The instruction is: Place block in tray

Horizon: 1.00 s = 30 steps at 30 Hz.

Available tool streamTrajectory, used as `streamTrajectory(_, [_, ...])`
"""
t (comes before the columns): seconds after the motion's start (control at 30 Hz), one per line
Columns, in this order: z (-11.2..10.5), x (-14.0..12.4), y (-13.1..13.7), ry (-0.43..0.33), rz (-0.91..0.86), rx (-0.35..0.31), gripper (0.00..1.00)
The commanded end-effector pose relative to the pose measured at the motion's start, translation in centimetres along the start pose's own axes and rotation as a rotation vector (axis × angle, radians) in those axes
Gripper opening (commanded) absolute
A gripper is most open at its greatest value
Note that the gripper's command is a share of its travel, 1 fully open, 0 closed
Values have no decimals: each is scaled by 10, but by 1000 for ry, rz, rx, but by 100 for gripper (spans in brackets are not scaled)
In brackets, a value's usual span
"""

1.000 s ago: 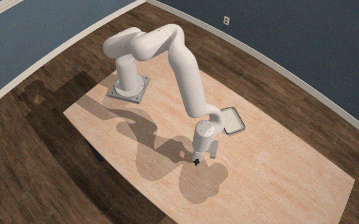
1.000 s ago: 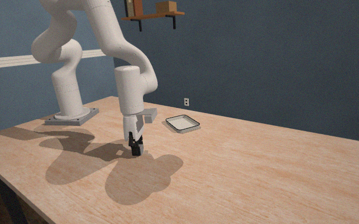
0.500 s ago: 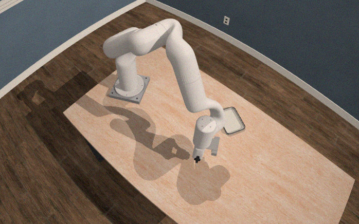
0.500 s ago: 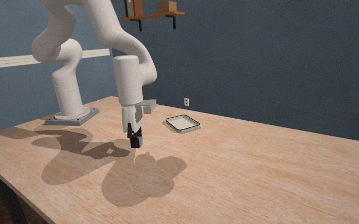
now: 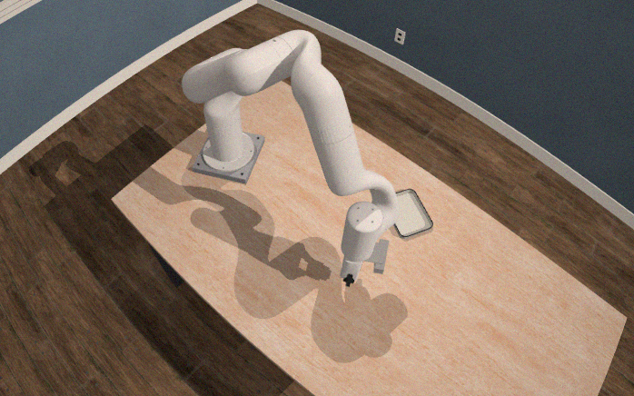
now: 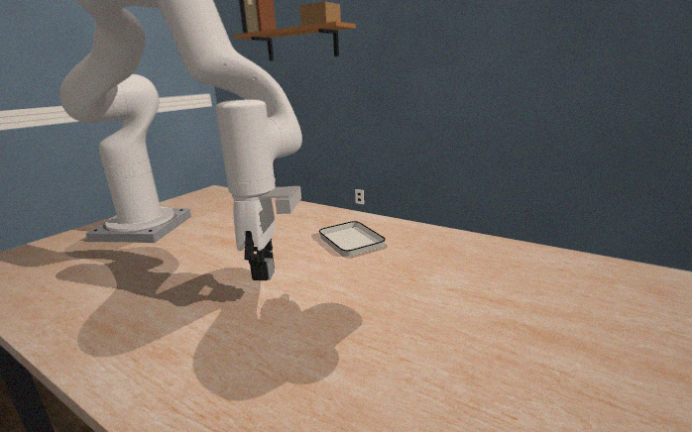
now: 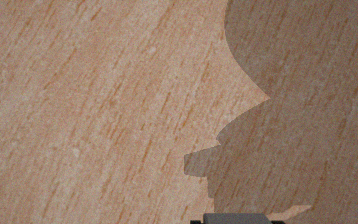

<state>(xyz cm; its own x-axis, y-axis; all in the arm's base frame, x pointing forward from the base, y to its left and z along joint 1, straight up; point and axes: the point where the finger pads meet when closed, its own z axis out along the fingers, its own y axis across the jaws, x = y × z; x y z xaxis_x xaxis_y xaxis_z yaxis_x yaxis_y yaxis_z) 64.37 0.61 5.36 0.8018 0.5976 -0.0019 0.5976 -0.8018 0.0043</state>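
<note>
My gripper (image 6: pixel 259 266) hangs above the table near its middle, pointing down, and is shut on a small dark block (image 6: pixel 269 271) held between the black fingers; it also shows in the top view (image 5: pixel 348 280). The block is lifted clear of the table top. The white tray (image 6: pixel 351 237) with a dark rim lies flat on the table beyond and to the right of the gripper; in the top view the tray (image 5: pixel 411 214) is partly hidden behind the arm's wrist. In the wrist view only a grey edge of the held block (image 7: pixel 237 218) shows at the bottom, over bare wood and the arm's shadow.
The arm's base plate (image 6: pixel 139 224) is bolted at the far left of the table. A wall shelf (image 6: pixel 294 27) with boxes hangs high behind the arm. The table's front edge runs along the lower left.
</note>
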Motion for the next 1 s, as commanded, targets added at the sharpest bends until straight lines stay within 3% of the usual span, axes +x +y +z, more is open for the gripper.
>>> streamTrajectory(0.0, [-1, 1, 1, 2, 0, -1, 0])
streamTrajectory(0.23, [-1, 1, 1, 2, 0, -1, 0])
streamTrajectory(0.3, [-1, 6, -10, 2, 0, -1, 0])
streamTrajectory(0.37, [-1, 30, -61, 2, 0, -1, 0])
streamTrajectory(0.47, [-1, 36, -72, 2, 0, -1, 0])
streamTrajectory(0.5, [-1, 55, -112, 2, 0, -1, 0])
streamTrajectory(0.6, [-1, 68, -141, 2, 0, -1, 0])
streamTrajectory(0.97, [-1, 144, -294, 2, 0, -1, 0])
